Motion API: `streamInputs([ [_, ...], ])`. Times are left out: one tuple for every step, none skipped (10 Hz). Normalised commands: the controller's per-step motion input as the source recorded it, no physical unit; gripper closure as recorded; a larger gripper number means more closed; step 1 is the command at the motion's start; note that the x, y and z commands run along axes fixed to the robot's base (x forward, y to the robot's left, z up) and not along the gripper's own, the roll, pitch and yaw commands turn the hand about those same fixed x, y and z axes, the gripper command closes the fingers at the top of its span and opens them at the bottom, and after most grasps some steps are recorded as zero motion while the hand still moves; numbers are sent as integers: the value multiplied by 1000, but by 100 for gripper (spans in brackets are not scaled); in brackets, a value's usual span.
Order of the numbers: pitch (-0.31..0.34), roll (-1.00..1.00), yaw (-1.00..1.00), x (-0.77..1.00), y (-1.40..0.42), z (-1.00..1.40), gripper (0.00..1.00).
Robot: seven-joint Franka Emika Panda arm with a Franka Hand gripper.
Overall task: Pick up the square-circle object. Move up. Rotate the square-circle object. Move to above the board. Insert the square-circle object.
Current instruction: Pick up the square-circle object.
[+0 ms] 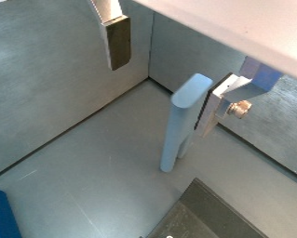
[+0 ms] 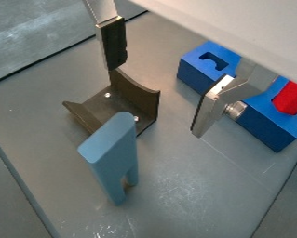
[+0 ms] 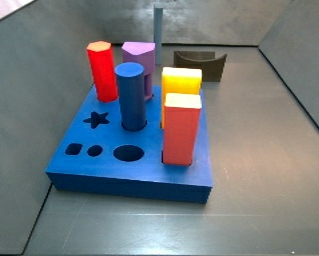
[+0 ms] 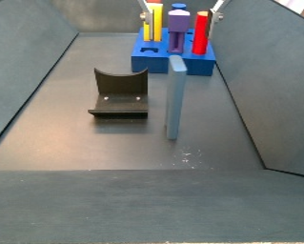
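The square-circle object (image 4: 176,95), a tall pale grey-blue block, stands upright and free on the grey floor. It shows in both wrist views (image 1: 185,121) (image 2: 111,153), and in a side view as a thin grey bar (image 3: 158,30) behind the pegs. My gripper (image 1: 163,93) (image 2: 158,100) hangs open above it, and nothing is between the fingers (image 1: 118,42) (image 2: 215,107). The block's top is close to one finger but not touching it. The board (image 3: 122,170) (image 4: 152,63) (image 2: 203,70) is a bright-blue slab farther off. Only one side view shows the gripper.
The fixture (image 4: 120,93) (image 2: 114,107) (image 3: 199,64) stands on the floor beside the block. Several coloured pegs stand in the board, among them a red-orange block (image 3: 182,128) and a dark blue cylinder (image 3: 131,95). Grey walls (image 4: 40,67) enclose the floor.
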Motion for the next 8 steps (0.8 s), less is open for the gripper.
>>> streamInputs([
  [16, 36, 111, 0, 280, -237, 0],
  [41, 0, 200, 126, 420, -234, 0],
  [41, -27, 143, 177, 477, -140, 0],
  [41, -63, 134, 260, 449, -126, 0],
  [4, -87, 257, 111, 411, -326, 0],
  [0, -126, 311, 0, 317, -571, 0],
  [11, -109, 269, 0, 197, -603, 0],
  [7, -144, 169, -6, 100, -566, 0],
])
